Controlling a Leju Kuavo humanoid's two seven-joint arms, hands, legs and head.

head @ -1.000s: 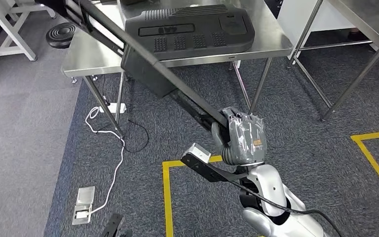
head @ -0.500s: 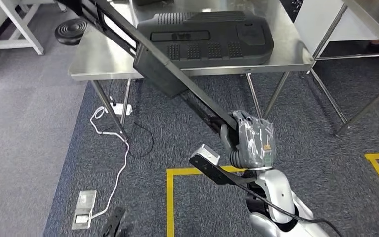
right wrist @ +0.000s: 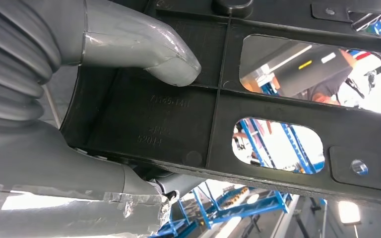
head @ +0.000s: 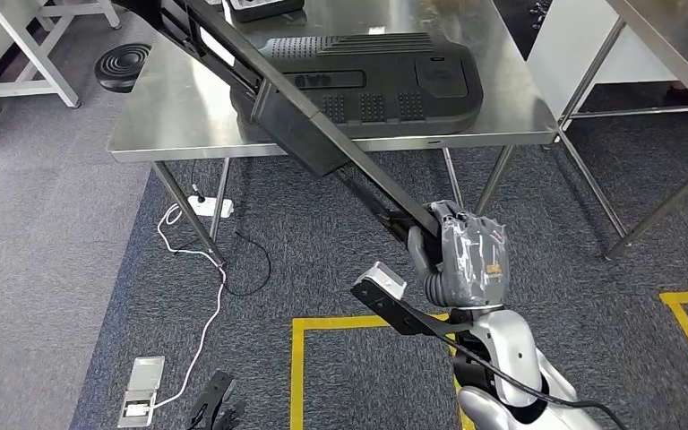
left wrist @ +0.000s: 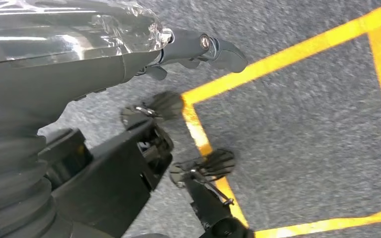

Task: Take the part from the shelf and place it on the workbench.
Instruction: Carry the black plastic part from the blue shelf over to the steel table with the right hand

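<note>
Gripping the long black part (head: pixel 322 148), the right hand (head: pixel 466 260) clamps its near end. Its far end reaches over the workbench (head: pixel 170 107). Whether the left hand (left wrist: pixel 54 74) is open or closed I cannot tell.

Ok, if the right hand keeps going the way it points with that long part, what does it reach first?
Probably the steel workbench: the right hand points up along the long black part, whose upper stretch already overlaps the moulded black panel lying there. Depth is unclear.

A white cable (head: pixel 199 296) trails across the grey carpet to a floor socket (head: pixel 140 390), well left of the hand. Yellow floor tape (head: pixel 297 372) runs just below the hand. A black ribbed disc (head: pixel 124 66) lies far up-left.
</note>
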